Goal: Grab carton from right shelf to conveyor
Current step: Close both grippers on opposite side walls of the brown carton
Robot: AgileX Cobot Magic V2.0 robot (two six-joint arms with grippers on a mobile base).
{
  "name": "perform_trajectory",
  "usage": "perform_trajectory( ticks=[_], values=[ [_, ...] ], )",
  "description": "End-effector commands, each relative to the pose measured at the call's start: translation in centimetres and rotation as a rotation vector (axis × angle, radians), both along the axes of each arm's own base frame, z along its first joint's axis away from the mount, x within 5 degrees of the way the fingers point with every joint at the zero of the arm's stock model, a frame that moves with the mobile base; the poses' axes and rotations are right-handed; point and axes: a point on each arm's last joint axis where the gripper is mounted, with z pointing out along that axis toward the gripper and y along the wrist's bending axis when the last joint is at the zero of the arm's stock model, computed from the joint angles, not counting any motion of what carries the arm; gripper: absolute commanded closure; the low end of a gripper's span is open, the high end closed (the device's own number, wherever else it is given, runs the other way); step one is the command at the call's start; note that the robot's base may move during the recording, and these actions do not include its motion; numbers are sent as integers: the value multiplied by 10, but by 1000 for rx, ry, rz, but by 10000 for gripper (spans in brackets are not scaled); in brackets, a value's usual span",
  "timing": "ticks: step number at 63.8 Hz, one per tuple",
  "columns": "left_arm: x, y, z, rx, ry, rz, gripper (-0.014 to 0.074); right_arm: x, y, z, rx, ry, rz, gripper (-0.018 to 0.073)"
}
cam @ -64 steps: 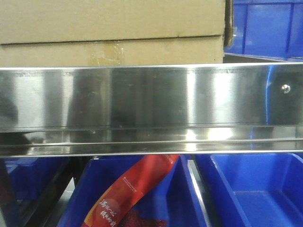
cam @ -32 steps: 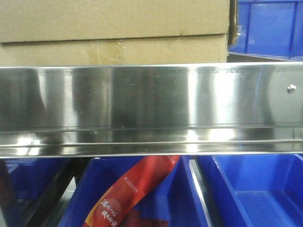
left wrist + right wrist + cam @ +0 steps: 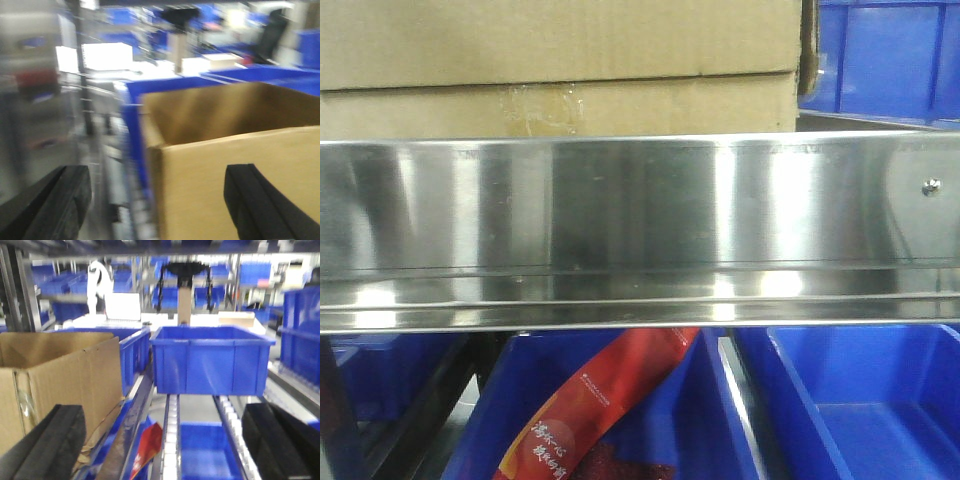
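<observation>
The brown carton (image 3: 560,60) sits on the shelf behind the shiny steel rail (image 3: 640,210), and its flap seam and a patch of clear tape show. The left wrist view is blurred. My left gripper (image 3: 157,205) is open, and the carton (image 3: 240,170) has its near left corner between the fingers. The right finger (image 3: 260,200) stands in front of the carton's face. My right gripper (image 3: 165,445) is also open, with the carton (image 3: 55,375) just beyond its left finger (image 3: 50,445), outside the jaws. The conveyor is in the right wrist view.
A blue bin (image 3: 210,360) stands on the shelf right of the carton, and another bin (image 3: 890,60) shows at the upper right. Below the rail are blue bins (image 3: 860,400) and a red packet (image 3: 600,400). A roller track (image 3: 172,440) runs between my right fingers.
In the front view the scene slid a little to the right, then nearly held. The carton stays on the shelf.
</observation>
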Motion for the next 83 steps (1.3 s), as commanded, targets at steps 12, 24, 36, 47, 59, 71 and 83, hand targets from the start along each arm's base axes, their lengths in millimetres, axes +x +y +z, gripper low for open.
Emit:
perform_trajectory(
  ticks=[12,24,36,47,59,71,83],
  values=[
    [55,-38,34,47,147,-169,141,53,23,58,-3,79,168,62],
    [108,-54,61,34,257,-134,142,100,55,86,-53,234,312,62],
    [166,-53,71,-8,438,21,142,155,82,114,-27,395,343,62],
    [213,-49,72,-38,573,116,142,206,97,124,-50,561,254,62],
    [252,-48,66,8,602,188,142,251,122,119,-86,591,200,62],
    [278,-50,43,53,648,222,142,289,135,88,-90,675,174,62],
    [297,-40,24,56,700,260,142,313,144,60,-112,744,165,62]
  ],
)
